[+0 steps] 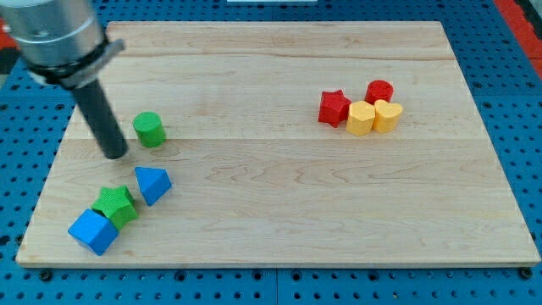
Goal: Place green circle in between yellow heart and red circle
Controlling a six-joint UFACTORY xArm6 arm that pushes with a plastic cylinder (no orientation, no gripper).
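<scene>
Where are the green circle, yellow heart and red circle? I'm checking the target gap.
green circle (149, 129), camera view, its top face.
yellow heart (388, 115), camera view, its top face.
red circle (379, 90), camera view, its top face.

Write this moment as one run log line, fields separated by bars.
tip left of green circle, apart | yellow heart touching red circle | circle not yet placed

A pale wooden bench (279, 220) fills nearly the whole view, its grain running left to right in long planks. Around it on every side sits a blue perforated surface (517, 178) dotted with regular holes. Up in the view's top right corner there's a sliver of red (525, 10), possibly a frame. The light is even, the shadows soft.
</scene>
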